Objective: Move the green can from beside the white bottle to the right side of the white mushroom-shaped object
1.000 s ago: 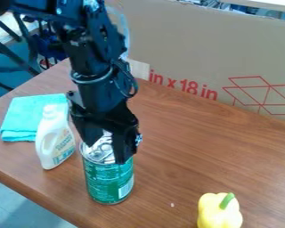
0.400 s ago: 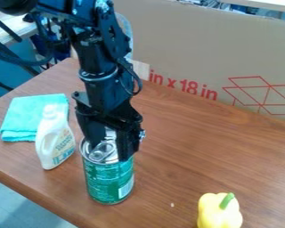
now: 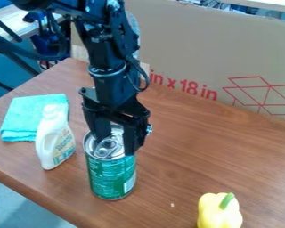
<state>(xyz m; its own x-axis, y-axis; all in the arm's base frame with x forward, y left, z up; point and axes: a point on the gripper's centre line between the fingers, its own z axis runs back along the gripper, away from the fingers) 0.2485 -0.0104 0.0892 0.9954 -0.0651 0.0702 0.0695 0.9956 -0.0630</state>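
Note:
The black gripper hangs at the top of a green can, left of the view's middle. Its two fingers stand apart, with part of the can's silver lid and pull tab showing between them. The right finger overlaps the lid's right edge; whether either finger presses on the can cannot be told. The can stands upright on the table. Just left of it is a white toy-like bottle with a handle. A yellow pepper with a green stem lies near the bottom edge, right of centre.
A folded turquoise cloth lies behind the bottle at the left. A large cardboard panel with red print borders the back of the brown wooden table. The table's front-left edge runs diagonally below the bottle and can.
The gripper has moved to the right over the can. Between the last two frames the can has shifted slightly right and back, still upright. Bottle, cloth and pepper have stayed put.

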